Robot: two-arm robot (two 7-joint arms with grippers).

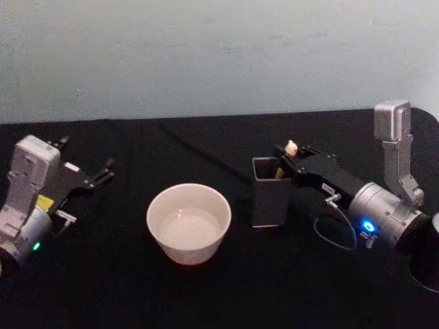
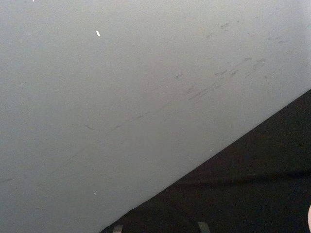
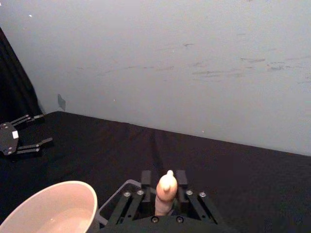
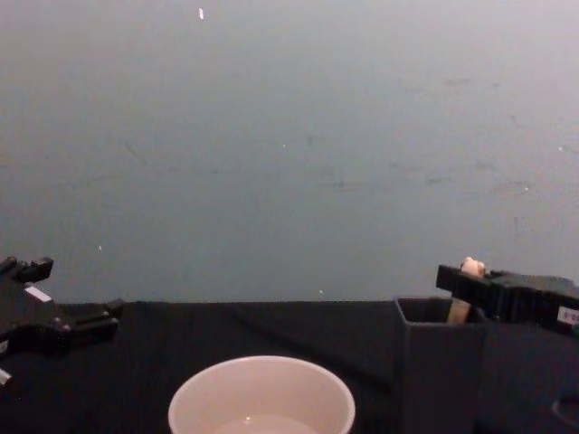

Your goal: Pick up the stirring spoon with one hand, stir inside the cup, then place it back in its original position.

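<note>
Cup [image 1: 188,223] is sitting toward the table [image 1: 206,305] front edge; my right pincer [image 1: 289,160] is gripping the spoon [image 1: 291,147] in its holder [image 1: 269,202]; left pincer [image 1: 104,171] is hovering open, left edge.

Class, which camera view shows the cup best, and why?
The head view: it looks down on the whole cup, showing rim, wall and inside. In the chest view the cup shows from the side, its base cut off. The right wrist view catches part of the cup at the frame's edge.
</note>
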